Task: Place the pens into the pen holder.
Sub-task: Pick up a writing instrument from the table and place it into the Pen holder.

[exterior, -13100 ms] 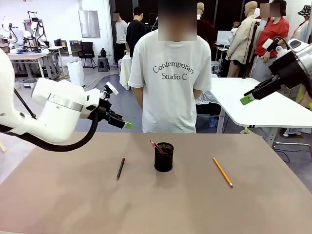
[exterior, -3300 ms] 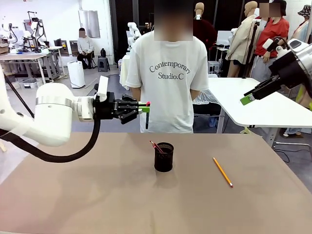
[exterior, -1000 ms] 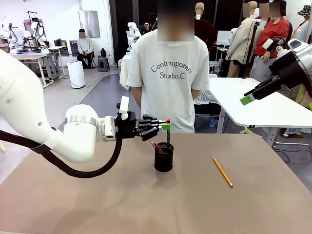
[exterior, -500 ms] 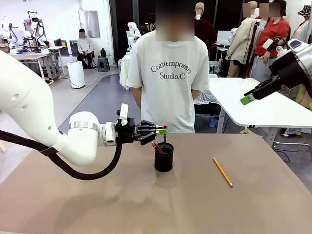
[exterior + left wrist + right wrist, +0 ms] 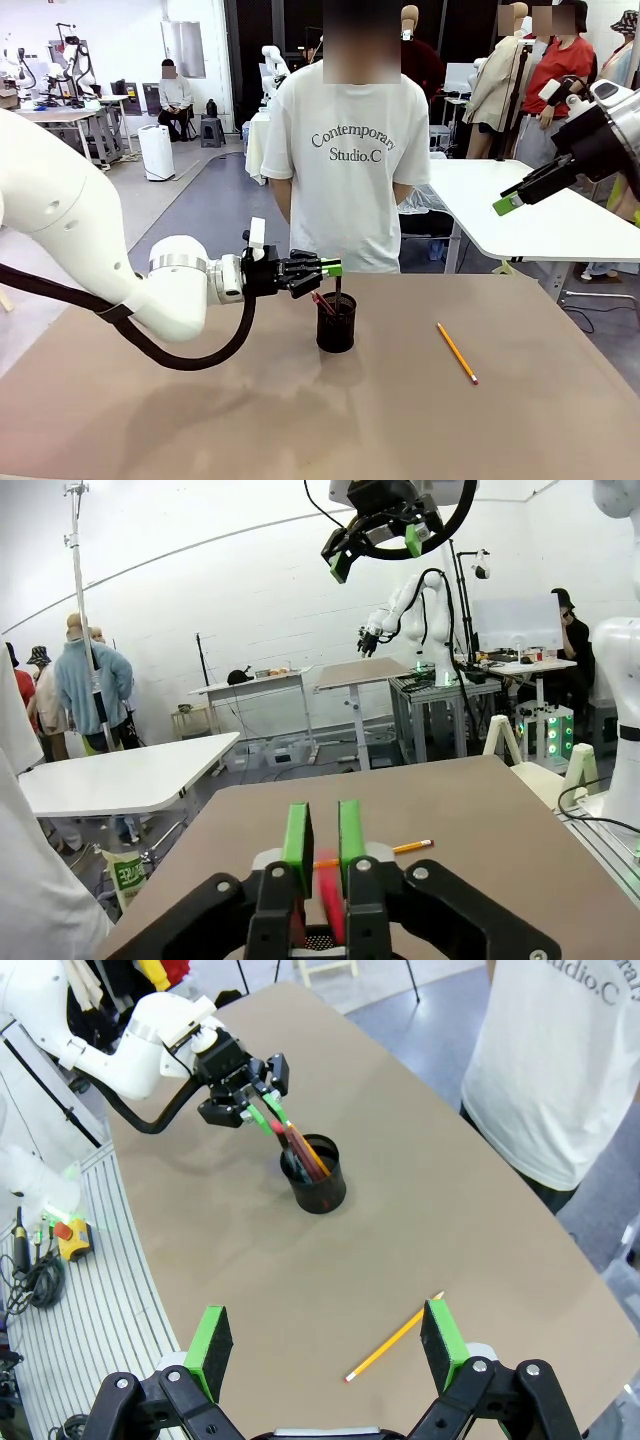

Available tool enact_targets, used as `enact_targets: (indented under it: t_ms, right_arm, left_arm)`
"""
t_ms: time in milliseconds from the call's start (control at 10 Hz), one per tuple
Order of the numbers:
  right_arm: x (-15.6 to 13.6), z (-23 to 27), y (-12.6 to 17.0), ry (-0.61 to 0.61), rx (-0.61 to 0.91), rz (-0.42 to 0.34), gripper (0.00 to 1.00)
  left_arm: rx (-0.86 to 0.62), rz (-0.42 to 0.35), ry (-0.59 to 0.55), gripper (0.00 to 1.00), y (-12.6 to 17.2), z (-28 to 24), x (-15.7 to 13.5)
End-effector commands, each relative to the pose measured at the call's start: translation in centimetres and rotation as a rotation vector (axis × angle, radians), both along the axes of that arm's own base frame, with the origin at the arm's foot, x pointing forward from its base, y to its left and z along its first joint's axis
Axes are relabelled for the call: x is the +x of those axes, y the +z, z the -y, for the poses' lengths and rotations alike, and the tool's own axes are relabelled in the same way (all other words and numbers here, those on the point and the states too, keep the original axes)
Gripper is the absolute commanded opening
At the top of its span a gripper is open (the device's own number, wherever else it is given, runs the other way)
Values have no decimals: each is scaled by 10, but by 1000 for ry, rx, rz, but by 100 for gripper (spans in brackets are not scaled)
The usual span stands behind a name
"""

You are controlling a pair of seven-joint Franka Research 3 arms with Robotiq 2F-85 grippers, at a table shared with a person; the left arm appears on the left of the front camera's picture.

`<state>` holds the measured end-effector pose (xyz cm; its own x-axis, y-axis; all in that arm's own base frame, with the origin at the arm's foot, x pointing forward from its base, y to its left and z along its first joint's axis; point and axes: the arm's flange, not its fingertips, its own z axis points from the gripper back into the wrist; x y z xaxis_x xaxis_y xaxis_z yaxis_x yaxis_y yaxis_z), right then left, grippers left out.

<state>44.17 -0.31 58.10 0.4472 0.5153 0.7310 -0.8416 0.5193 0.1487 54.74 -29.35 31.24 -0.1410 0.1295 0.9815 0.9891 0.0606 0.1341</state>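
1. Holder (image 5: pixel 336 322), a black mesh cup, stands upright at the middle of the surface (image 5: pixel 200 420).
2. A pink pen (image 5: pixel 320 300) leans inside it, its top poking over the rim.
3. A black pen (image 5: pixel 338 286) hangs upright with its lower end inside the holder's mouth. Its red top is up at the left jaws, which reach in level from the left, just above the holder.
4. In the left wrist view the green pads (image 5: pixel 297 835) stand almost together. The pen's red tip (image 5: pixel 328 905) is a blur in the narrow gap between them. The left jaws are opening and letting the pen go.
5. A pencil (image 5: pixel 457 352) lies flat on the surface to the right of the holder, well apart from it.
6. The right jaws are spread wide and hold nothing. They hang high at the right, looking down on the pencil (image 5: pixel 393 1337).
7. Step in hand, as I judge it: dropping the black pen into the holder, the second of three.
8. The next move calls for the left jaws to part fully and rise straight up, clear of both pen tops. The pencil then needs picking off the flat surface, probably by the nearer right arm, and turning upright over the holder.
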Motion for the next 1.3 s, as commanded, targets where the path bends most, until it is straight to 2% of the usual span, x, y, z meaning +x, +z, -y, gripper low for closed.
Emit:
enact_targets:
  t_ms: [0, 200, 500, 700, 800, 1200]
  right_arm:
    - [1, -1, 1, 4, 9, 7, 100]
    - [1, -1, 1, 4, 9, 7, 100]
    - [1, -1, 1, 4, 9, 7, 100]
    - [1, -1, 1, 4, 9, 7, 100]
    - [1, -1, 1, 4, 9, 7, 100]
    - [1, -1, 1, 4, 9, 7, 100]
  left_arm:
    - [-15, 38, 24, 58, 2, 1, 1]
    - [-22, 45, 20, 97, 6, 1, 1]
    - [-20, 49, 15, 100, 11, 0, -1]
    - [-16, 19, 29, 100, 16, 2, -2]
    - [-5, 16, -1, 100, 9, 1, 0]
    - [-5, 16, -1, 100, 9, 1, 0]
